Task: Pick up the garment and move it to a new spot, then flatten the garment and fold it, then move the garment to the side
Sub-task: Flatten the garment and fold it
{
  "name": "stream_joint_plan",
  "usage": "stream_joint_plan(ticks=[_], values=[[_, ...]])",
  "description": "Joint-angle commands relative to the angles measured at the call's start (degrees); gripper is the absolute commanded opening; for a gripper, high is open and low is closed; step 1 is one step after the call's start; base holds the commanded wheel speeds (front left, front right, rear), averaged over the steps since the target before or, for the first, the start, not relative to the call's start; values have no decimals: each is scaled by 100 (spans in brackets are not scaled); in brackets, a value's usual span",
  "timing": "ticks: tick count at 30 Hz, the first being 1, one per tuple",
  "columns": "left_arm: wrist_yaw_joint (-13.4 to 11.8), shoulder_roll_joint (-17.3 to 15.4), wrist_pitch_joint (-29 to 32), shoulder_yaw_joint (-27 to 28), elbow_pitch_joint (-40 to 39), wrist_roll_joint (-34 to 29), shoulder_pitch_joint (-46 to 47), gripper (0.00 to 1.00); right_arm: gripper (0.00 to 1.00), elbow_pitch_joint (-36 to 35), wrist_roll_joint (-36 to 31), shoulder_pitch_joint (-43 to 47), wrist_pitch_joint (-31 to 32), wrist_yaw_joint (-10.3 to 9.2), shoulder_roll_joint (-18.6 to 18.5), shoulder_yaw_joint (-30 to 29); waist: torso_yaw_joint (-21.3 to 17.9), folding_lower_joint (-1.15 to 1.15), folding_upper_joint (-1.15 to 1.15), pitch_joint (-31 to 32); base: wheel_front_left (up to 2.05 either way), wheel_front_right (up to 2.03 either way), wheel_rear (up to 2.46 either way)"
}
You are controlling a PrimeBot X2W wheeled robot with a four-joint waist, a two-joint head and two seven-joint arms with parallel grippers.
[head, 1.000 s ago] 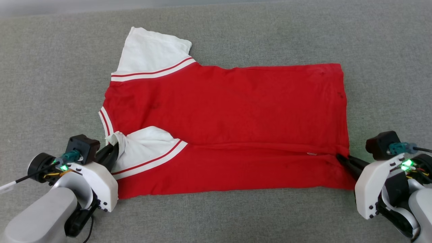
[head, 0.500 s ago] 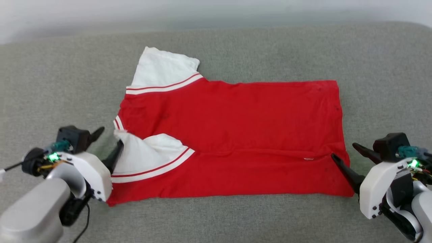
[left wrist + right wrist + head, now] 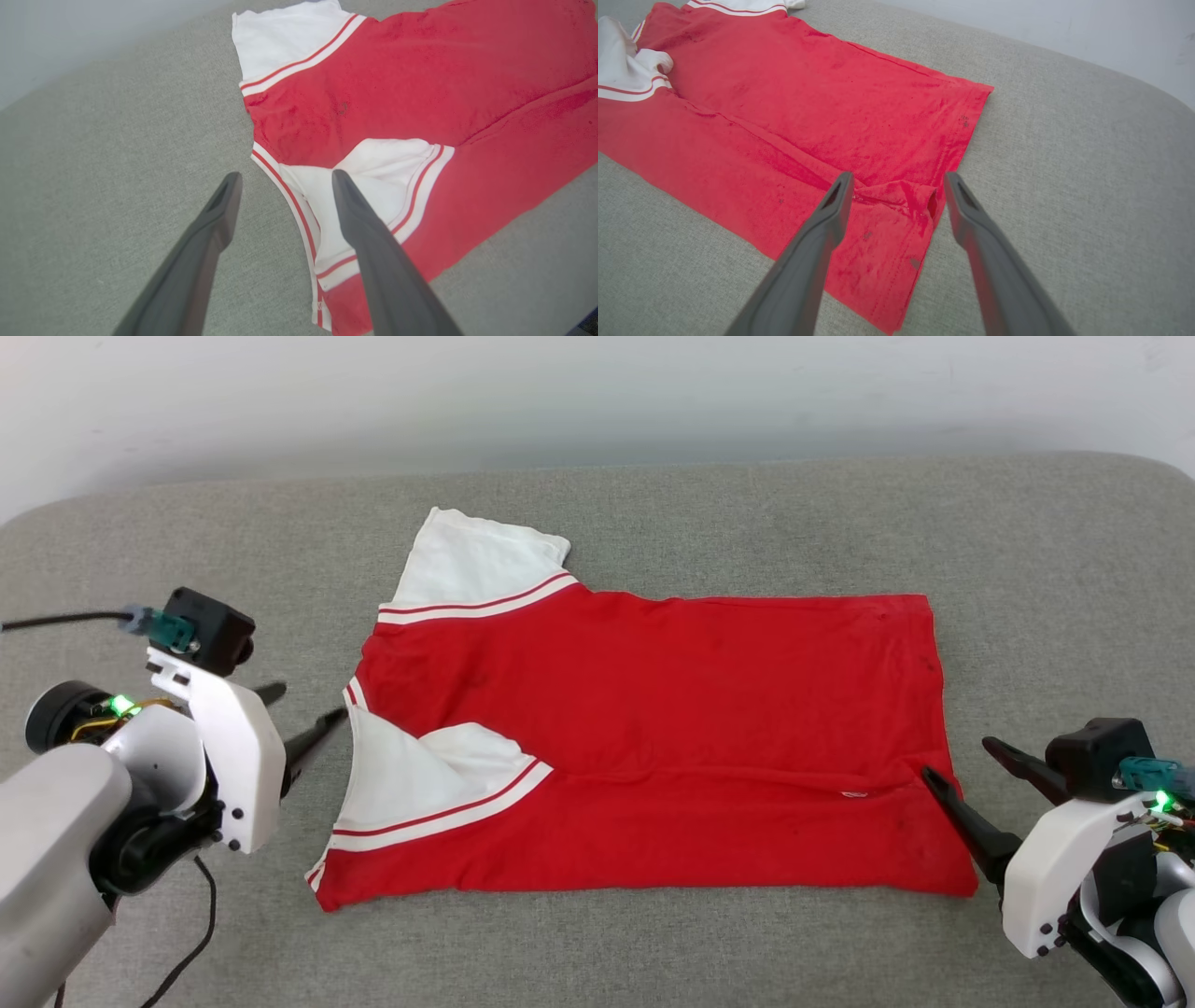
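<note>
The garment [image 3: 653, 709] lies flat near the middle of a tabletop [image 3: 1055, 569] covered in grey woven fabric. The covering looks soft and even, and its far corners are rounded. Behind the far edge rises a plain pale wall [image 3: 597, 392].

The shirt lies sideways, with the collar toward the robot's left and the hem toward its right. The far white sleeve [image 3: 476, 565] spreads out toward the wall. The near strip of the red body is folded up over the rest, and the near white sleeve [image 3: 420, 779] lies folded on top of the red cloth. A long crease runs along the fold to the hem.

The left hand [image 3: 311, 702] is just beside the striped collar edge, fingers spread apart and holding nothing. In the left wrist view the left hand [image 3: 286, 176] has one finger over the grey covering and the other over the white sleeve. The right hand [image 3: 955, 757] is at the hem, also spread wide and empty. In its wrist view the right hand [image 3: 899, 177] straddles the bunched end of the fold. A black cable [image 3: 196, 915] hangs beneath the left arm.
</note>
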State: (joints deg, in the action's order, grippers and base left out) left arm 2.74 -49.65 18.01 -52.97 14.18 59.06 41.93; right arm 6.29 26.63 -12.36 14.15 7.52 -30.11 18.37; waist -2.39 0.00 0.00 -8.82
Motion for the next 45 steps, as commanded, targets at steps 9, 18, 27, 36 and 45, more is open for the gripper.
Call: stream_joint_plan(ticks=[9, 18, 27, 36, 45], values=[[171, -136, 2057, -428, -116, 818, 142, 100, 100, -176, -23, 28, 169, -7, 67, -24, -70, 0, 0, -113, 0, 0, 0], [136, 166, 2789, -879, 465, 852, 8, 100, 100, -116, 25, -218, 325, -7, 132, 170, -241, 0, 0, -320, 0, 0, 0], [325, 309, 2885, -1166, 797, 733, -76, 0, 100, -23, 68, -589, 408, -7, -37, 270, -333, 0, 0, -316, 0, 0, 0], [433, 21, 2625, -1149, 265, 582, 128, 0, 100, -451, 618, -1317, 2133, -7, -921, 801, -261, 0, 0, -62, 0, 0, 0], [457, -81, 2517, -1177, -230, 469, 245, 0, 100, -498, 1644, -1606, 4109, -7, -1528, 1355, -72, 0, 0, -173, 0, 0, 0]])
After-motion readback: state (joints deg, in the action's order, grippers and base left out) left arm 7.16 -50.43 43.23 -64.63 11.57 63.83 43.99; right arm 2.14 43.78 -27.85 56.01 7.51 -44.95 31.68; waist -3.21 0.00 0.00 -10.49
